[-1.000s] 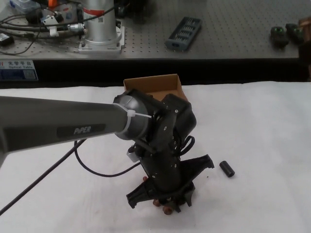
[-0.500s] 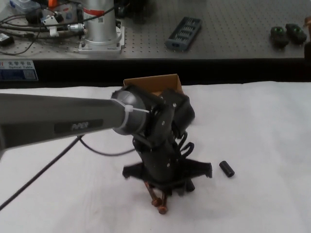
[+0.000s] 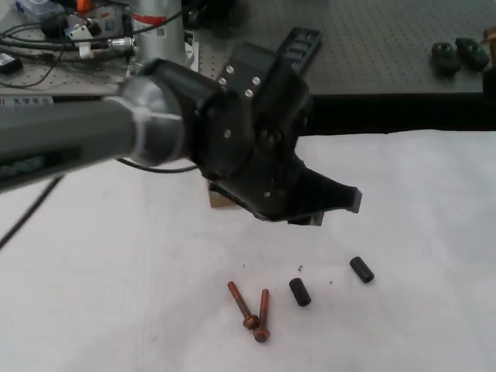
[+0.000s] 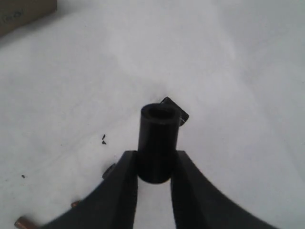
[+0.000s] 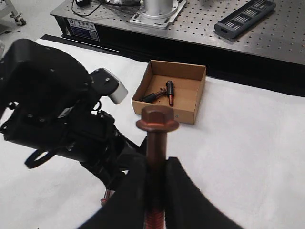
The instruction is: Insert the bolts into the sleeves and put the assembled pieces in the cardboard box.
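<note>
My L arm (image 3: 155,132) comes in from the left, raised off the white cloth (image 3: 434,232). From the high cam its wrist sits in front of the cardboard box (image 5: 199,93) & hides most of it. L pincer (image 4: 156,157) is narrow, clamped round a black sleeve (image 4: 158,133): fingers grip one end, the rest sticks out past the tips, w/ the hollow bore showing at the free end. The box stands near the cloth's far edge, top open, w/ two assembled pieces (image 5: 169,90) lying inside close together. Nearer the high cam than the box, two loose bolts (image 3: 240,302) lie on the cloth. They're copper-coloured, heads close together, shanks spreading apart toward the box. Just right of them a loose sleeve (image 3: 300,292) lies flat. Further right & a bit closer to the box lies a 2nd loose sleeve (image 3: 362,270), apart from the first. None of these four touches the box. R pincer (image 5: 155,162) is narrow too, pinching a copper bolt (image 5: 156,121): shank btwn the fingers, flanged hex head out past the tips. From the R wrist cam the box lies beyond that head, apart from it.
</note>
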`<action>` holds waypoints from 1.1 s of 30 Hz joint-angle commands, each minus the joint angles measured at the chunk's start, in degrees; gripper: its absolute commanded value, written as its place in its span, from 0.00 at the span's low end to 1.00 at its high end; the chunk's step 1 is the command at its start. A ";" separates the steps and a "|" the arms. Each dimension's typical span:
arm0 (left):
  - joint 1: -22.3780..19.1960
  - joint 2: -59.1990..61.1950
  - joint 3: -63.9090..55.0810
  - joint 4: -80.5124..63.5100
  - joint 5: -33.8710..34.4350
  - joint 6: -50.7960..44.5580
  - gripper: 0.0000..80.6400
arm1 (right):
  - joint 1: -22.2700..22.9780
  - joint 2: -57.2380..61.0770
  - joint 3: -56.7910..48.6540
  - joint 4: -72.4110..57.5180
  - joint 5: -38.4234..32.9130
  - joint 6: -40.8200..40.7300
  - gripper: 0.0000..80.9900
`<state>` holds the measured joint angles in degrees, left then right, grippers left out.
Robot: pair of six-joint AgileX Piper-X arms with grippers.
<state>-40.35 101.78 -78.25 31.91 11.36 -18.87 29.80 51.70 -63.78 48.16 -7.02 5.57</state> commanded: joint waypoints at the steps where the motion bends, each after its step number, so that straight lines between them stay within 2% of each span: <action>1: 0.03 -4.75 3.00 -1.50 1.00 2.97 0.03 | -0.47 1.41 -0.24 -1.86 -0.02 -0.44 0.04; 8: 0.03 -17.97 16.68 -15.94 6.75 3.98 0.03 | -0.47 5.06 -0.24 -3.48 -5.07 -1.99 0.04; 12: 0.03 -25.75 23.84 -23.25 8.06 4.69 0.03 | -0.47 6.56 -0.24 -9.95 -15.14 -3.10 0.04; 16: 0.03 -31.19 29.97 -31.91 12.20 3.48 0.03 | -0.47 8.72 -0.24 -16.86 -22.85 0.32 0.04; 19: 0.03 -33.39 33.39 -35.80 17.01 0.94 0.03 | -0.47 10.23 -0.24 -19.42 -23.97 1.69 0.04; 25: 0.03 -35.34 38.98 -43.47 22.33 -3.97 0.03 | -0.47 11.52 -0.24 -21.30 -28.06 1.69 0.04; 33: 0.03 -35.49 39.77 -53.49 24.01 -9.14 0.03 | -0.32 12.51 -0.24 -23.01 -31.24 1.69 0.04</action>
<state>-40.35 67.24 -38.17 -13.61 34.05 -24.90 29.67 63.81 -63.68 26.43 -36.52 7.23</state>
